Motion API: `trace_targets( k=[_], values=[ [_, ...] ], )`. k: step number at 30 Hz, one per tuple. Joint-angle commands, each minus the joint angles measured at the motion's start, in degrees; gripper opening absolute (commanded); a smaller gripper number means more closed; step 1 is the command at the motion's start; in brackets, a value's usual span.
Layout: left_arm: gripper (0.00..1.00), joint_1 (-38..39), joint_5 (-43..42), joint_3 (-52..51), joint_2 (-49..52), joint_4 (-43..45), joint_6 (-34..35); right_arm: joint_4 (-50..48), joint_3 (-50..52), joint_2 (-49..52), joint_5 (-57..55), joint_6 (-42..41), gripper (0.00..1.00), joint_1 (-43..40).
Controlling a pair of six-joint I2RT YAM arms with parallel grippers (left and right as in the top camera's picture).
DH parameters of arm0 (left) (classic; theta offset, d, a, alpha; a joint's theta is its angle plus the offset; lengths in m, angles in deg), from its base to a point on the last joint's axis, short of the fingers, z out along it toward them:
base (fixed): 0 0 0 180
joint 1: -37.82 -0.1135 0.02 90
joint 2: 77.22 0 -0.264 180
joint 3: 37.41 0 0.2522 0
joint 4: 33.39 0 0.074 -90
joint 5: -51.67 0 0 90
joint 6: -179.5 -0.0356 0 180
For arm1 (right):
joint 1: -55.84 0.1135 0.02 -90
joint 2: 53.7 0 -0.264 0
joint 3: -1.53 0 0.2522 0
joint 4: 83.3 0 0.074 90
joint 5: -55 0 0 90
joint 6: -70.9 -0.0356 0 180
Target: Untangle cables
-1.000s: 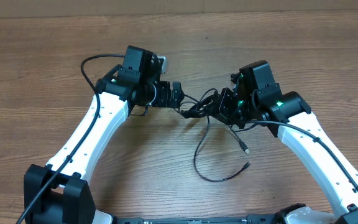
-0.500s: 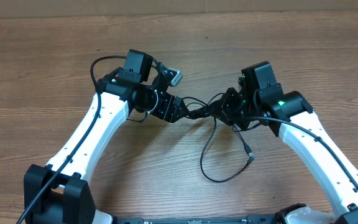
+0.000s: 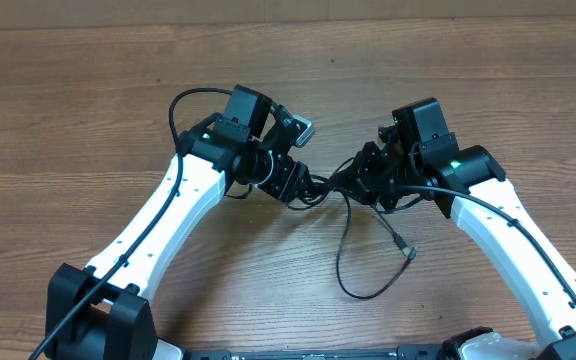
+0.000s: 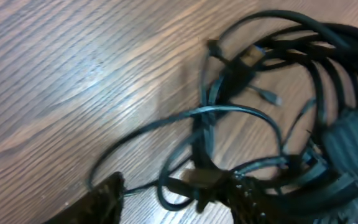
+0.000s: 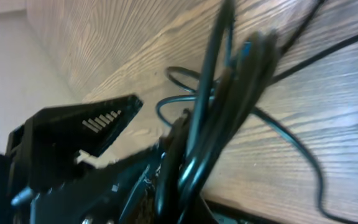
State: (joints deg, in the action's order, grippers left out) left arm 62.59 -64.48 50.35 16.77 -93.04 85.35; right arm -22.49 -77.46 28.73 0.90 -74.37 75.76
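Between the left fingers (image 4: 101,200): a few strands of the cables (image 3: 328,186) run through the gap. The fingers stand part-way apart, straddling the strands without pressing on them.
In the right fingers (image 5: 82,134): the thick of the same bundle, with several cords side by side. These fingers are closed on it.
Cables: one black tangle strung between the two sets of fingers, over the middle of the tabletop (image 3: 88,100). It is held up off the wood.
Loose loop (image 3: 351,285): one cord drops from the tangle toward the near edge and curves round on the wood.
Plug (image 3: 409,253): at the end of that cord, lying on the tabletop just right of the loop.
Second plug (image 4: 252,57): a pale-tipped connector among the coils, blurred in the left wrist view.
Left arm (image 3: 158,225): white, reaching in from the near left.
Right arm (image 3: 513,245): white, reaching in from the near right.
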Motion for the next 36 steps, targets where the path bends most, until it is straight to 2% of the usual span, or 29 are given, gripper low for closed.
trace_targets(
  k=[1,12,19,25,28,31,36],
  values=[
    [0.51,0.5,6.9,-0.5,0.4,0.8,3.2,-0.7,-0.7,-1.9,9.5,1.4,0.04,0.2],
    [0.52,0.5,7.3,-2.9,0.4,2.3,3.3,-2.9,-0.7,-2.0,16.1,3.0,0.04,0.2],
    [0.51,0.5,7.3,-5.6,0.4,3.3,3.6,-5.2,-0.7,-2.0,15.1,3.0,0.04,0.2],
    [0.51,0.3,7.3,-5.6,0.4,5.5,6.8,-5.1,-0.7,-1.9,9.7,3.3,0.05,0.2],
    [0.46,0.3,7.3,-5.6,0.4,7.6,10.0,-4.8,-0.7,-1.9,4.4,6.0,0.06,0.3],
    [0.32,-0.2,7.4,-5.6,0.4,10.0,13.6,-4.8,-0.7,-1.9,2.3,10.3,0.06,0.3],
    [0.25,-1.9,11.6,-5.6,0.4,11.5,18.1,-6.4,-0.7,-1.9,2.3,16.3,0.05,0.3]
  ],
)
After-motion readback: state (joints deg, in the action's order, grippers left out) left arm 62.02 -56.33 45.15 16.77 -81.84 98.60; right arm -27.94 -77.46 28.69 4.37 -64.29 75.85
